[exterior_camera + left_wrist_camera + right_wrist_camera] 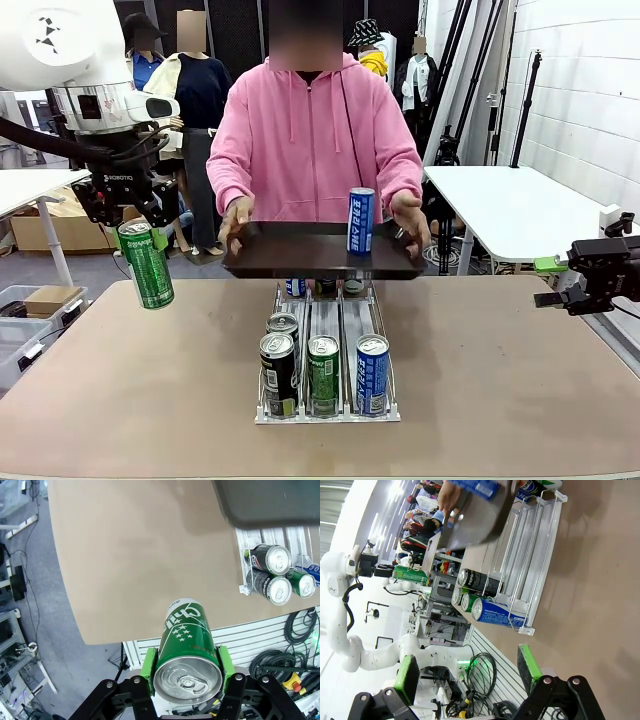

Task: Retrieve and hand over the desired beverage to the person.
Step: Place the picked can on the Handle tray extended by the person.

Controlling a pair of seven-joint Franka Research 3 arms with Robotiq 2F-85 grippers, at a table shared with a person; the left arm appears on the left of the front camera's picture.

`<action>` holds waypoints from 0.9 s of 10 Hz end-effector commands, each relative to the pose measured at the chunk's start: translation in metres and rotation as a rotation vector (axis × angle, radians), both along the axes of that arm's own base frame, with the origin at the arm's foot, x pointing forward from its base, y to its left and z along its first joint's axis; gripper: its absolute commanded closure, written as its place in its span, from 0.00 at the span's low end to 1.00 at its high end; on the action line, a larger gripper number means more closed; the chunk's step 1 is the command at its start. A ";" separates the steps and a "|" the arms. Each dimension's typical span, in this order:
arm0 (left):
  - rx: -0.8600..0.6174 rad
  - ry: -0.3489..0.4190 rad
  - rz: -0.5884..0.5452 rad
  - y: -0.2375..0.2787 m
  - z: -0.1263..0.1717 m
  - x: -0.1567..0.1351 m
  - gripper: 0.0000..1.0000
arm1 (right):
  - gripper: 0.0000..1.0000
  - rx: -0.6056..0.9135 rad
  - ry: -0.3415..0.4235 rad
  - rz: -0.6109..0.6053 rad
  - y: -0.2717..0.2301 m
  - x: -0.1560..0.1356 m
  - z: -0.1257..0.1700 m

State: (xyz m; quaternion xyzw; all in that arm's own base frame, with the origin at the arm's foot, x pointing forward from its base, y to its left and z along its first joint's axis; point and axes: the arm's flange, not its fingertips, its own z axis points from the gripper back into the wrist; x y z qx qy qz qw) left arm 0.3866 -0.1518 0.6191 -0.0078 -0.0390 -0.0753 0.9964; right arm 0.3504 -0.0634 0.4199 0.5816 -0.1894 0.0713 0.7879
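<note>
My left gripper [140, 238] is shut on a green can [148, 266], holding it tilted in the air above the table's left side. In the left wrist view the green can [186, 645] sits between my green pads [149, 672], its top facing the camera. The person [315, 130] in a pink hooded sweatshirt stands at the far side and holds a dark tray [290, 255] with both hands. A blue can [360, 220] stands upright on it. My right gripper [560, 285] hovers open at the table's right edge, and its jaws [469, 675] hold nothing.
A clear lane rack [328, 410] stands mid-table with a black can [278, 372], a green can [323, 372] and a blue can [372, 372] at its near end, more behind. The tray hangs over the rack's far end. White tables flank the scene.
</note>
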 end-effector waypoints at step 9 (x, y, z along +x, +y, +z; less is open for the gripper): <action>-0.029 0.022 0.005 -0.037 0.025 -0.001 1.00 | 0.00 0.010 -0.003 0.001 0.000 0.000 0.000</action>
